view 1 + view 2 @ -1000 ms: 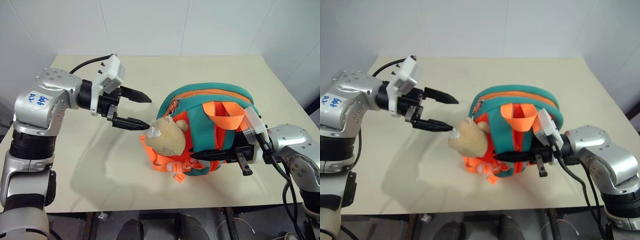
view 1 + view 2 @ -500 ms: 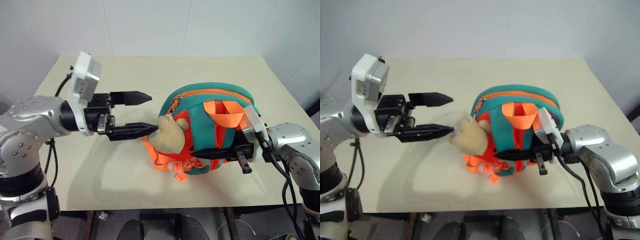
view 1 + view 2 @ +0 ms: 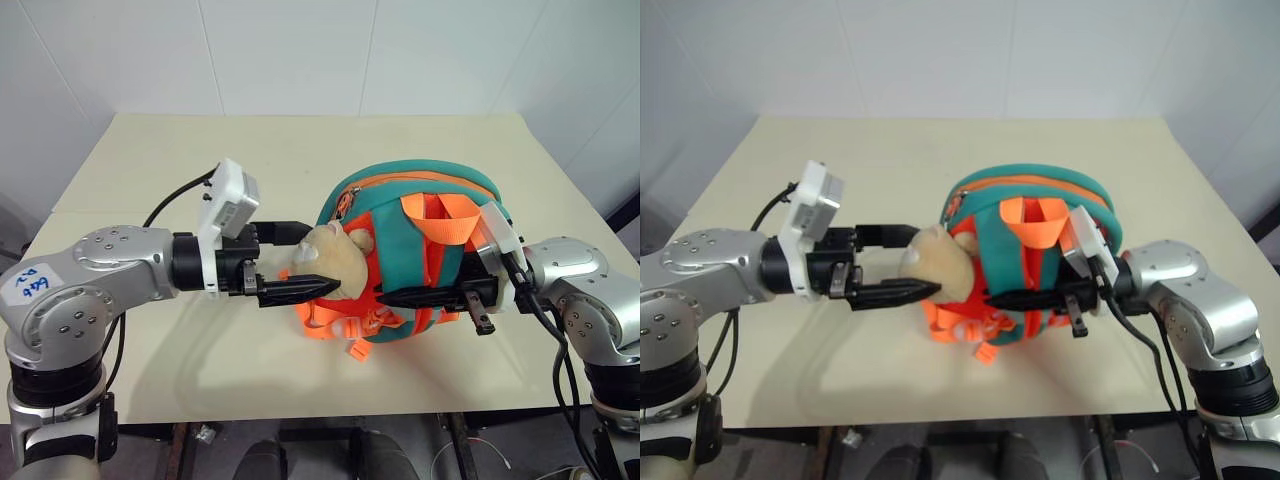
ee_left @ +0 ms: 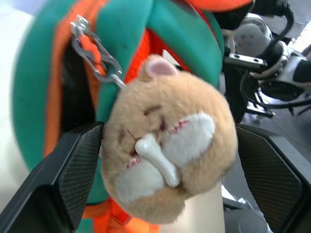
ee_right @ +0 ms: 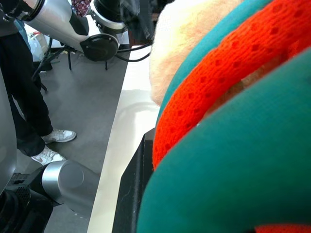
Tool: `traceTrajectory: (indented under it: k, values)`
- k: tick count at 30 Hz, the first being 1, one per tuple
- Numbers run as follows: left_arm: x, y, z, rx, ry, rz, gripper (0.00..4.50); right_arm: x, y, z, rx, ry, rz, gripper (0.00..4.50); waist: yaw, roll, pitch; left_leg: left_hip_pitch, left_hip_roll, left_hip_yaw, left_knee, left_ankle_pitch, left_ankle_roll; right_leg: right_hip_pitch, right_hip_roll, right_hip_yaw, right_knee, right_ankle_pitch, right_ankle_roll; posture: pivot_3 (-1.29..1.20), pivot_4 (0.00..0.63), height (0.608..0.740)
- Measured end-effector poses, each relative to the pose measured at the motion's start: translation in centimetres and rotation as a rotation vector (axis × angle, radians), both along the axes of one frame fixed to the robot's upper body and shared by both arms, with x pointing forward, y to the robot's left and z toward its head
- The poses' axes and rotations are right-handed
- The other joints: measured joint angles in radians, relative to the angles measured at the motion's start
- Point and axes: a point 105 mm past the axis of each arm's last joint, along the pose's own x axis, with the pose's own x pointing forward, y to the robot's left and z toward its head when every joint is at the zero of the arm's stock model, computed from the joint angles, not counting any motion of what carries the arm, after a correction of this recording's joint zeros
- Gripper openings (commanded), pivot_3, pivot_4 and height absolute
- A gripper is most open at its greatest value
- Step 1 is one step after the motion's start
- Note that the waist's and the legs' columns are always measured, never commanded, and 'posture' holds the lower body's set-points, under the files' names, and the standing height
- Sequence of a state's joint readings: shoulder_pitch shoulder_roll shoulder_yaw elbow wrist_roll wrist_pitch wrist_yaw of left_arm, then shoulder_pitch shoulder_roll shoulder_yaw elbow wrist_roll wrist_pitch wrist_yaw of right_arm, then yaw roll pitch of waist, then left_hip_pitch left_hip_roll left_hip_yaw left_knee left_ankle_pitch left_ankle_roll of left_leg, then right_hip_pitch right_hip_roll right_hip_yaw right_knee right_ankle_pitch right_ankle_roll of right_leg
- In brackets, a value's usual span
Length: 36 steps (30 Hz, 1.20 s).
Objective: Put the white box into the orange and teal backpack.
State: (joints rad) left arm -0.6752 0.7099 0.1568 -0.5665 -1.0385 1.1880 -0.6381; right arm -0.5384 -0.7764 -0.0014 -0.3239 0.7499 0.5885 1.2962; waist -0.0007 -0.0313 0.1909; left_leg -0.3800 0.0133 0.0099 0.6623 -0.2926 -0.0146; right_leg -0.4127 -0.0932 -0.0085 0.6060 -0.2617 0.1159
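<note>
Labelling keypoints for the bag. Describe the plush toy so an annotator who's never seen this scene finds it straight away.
Start at the beige table, where the orange and teal backpack sits between the two arms. On the backpack's side facing the left gripper, between that gripper's open jaws, hangs the plush toy. It is the one tan, furry thing there, round-headed with a white muzzle and a small pink ear, clipped on by a metal clasp.

The orange and teal backpack (image 3: 415, 255) stood upright at about three o'clock from the tabletop's middle, held up by the right arm. Its body was orange mesh, edged with teal trim and teal straps, and a light orange webbing loop (image 3: 440, 212) rose at twelve o'clock on it. A tan plush toy (image 3: 328, 262) hung from a metal clip at its nine o'clock side.
</note>
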Motion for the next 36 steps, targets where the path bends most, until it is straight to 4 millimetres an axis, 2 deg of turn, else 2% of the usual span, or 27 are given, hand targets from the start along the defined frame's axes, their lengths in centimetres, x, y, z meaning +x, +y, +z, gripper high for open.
traceTrajectory:
  k: [5,6,15,19,25,28,31,36]
  values:
    - [0.4,-0.2,-0.3,0.019,0.006,-0.012,4.48,0.1,0.1,-0.1,0.000,-0.001,-0.005,0.52,0.000,0.000,0.000,0.000,0.000,0.000,0.000,0.000,0.000,0.000,0.000,0.000,0.000,0.000,0.000,0.00,0.150,0.740]
    - [0.5,-0.3,-0.3,0.020,-0.001,-0.013,4.09,0.1,0.1,-0.1,0.001,-0.001,-0.005,0.52,0.000,0.000,0.000,0.000,0.000,0.000,0.000,0.000,0.000,0.000,0.000,0.000,0.000,0.000,0.000,0.00,0.150,0.740]
    - [1.6,-1.5,0.0,0.005,-0.043,-0.025,1.61,0.3,0.3,-0.1,0.008,-0.007,-0.023,0.52,0.001,0.000,0.000,0.000,0.000,0.000,-0.001,0.000,0.000,0.000,0.000,0.000,-0.002,0.000,0.000,0.00,0.150,0.740]
    - [1.8,-1.6,-0.1,-0.002,-0.035,-0.022,0.89,0.4,0.3,-0.1,0.007,-0.008,-0.027,0.52,0.000,0.000,0.000,0.000,0.000,0.000,-0.001,0.000,0.000,0.000,0.000,-0.001,-0.002,0.000,0.000,0.00,0.150,0.740]
    - [1.9,-1.6,0.2,0.005,-0.043,-0.029,0.81,0.4,0.3,-0.1,0.007,-0.013,-0.032,0.52,0.000,0.000,0.000,0.000,0.000,0.000,-0.001,0.000,0.000,0.000,0.000,-0.001,-0.002,0.000,0.000,0.00,0.150,0.740]
    - [1.5,-1.2,1.0,0.012,-0.062,-0.047,0.81,0.3,0.4,-0.1,0.006,-0.018,-0.028,0.52,-0.002,0.000,0.000,0.000,0.000,0.000,-0.002,0.000,0.000,0.000,0.000,-0.001,-0.002,0.000,0.000,0.00,0.150,0.740]
    - [1.5,-0.3,1.9,0.023,-0.091,-0.044,0.81,0.1,0.4,-0.1,0.004,-0.019,-0.025,0.52,-0.002,0.001,0.000,0.000,0.000,0.000,-0.003,0.000,0.000,0.000,0.000,-0.001,-0.003,0.000,-0.001,0.00,0.150,0.740]
    - [2.1,2.9,3.7,0.068,-0.151,0.005,0.81,0.1,0.2,-0.6,-0.002,-0.002,-0.035,0.52,-0.001,0.001,0.001,0.000,0.000,0.001,-0.005,0.000,0.000,0.000,0.000,-0.003,-0.004,-0.001,-0.002,0.00,0.150,0.740]
